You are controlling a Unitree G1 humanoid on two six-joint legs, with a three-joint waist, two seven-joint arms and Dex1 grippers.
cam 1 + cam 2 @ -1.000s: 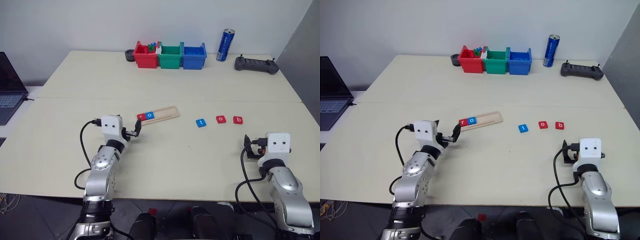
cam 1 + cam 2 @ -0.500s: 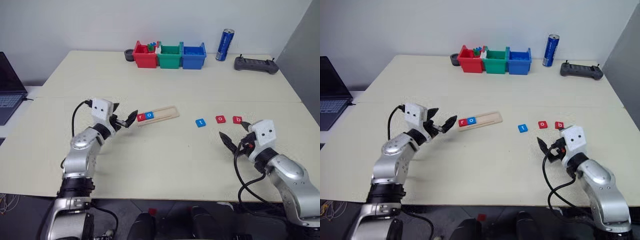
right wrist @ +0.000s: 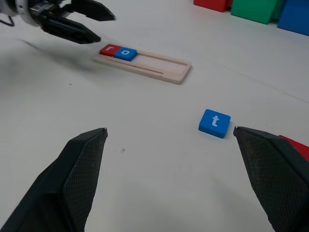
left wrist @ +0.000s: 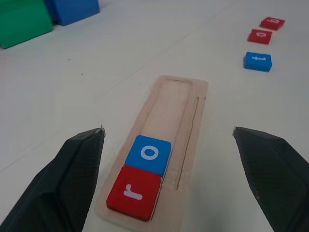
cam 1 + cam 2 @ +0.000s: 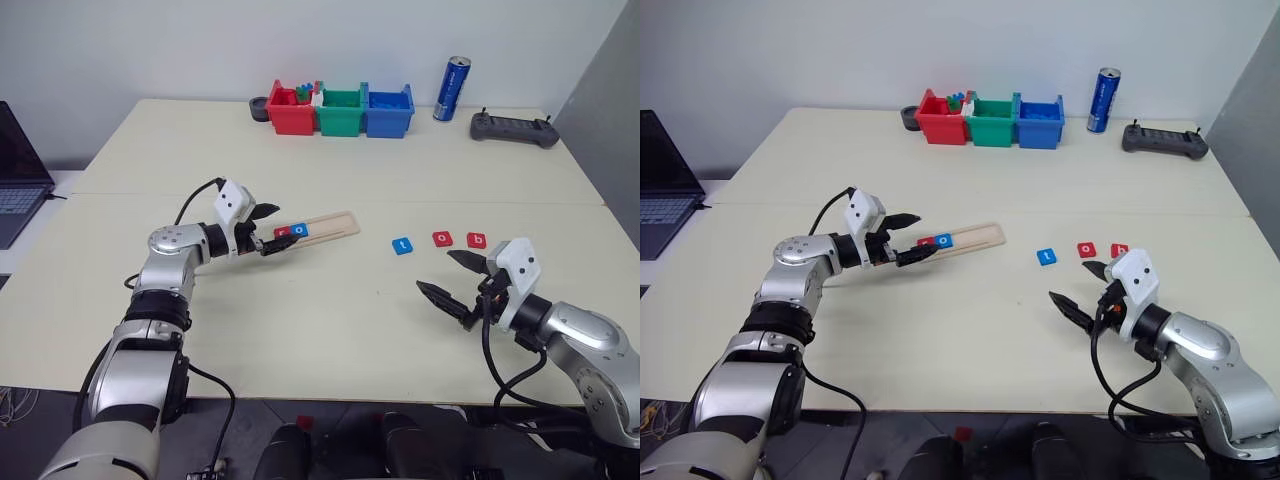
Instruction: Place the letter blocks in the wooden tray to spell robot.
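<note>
Tray (image 5: 320,226) holds r and o; next is b (image 5: 477,240), so the spread, empty right gripper (image 5: 455,278) should straddle it squarely; left gripper (image 5: 271,228) gapes empty

Left arm: we reach forward and inward, elbow bent.
Left gripper (image 5: 267,229): our fingers (image 4: 72,179) stand spread, nothing between them.
Right arm: forearm angles inward.
Right gripper (image 5: 450,279): fingers (image 3: 79,169) wide apart, empty.

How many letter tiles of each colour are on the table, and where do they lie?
Red tiles: 3, r in the wooden tray, o and b loose.
Blue tiles: 2, o in the tray, t loose.
Total: 5
</note>
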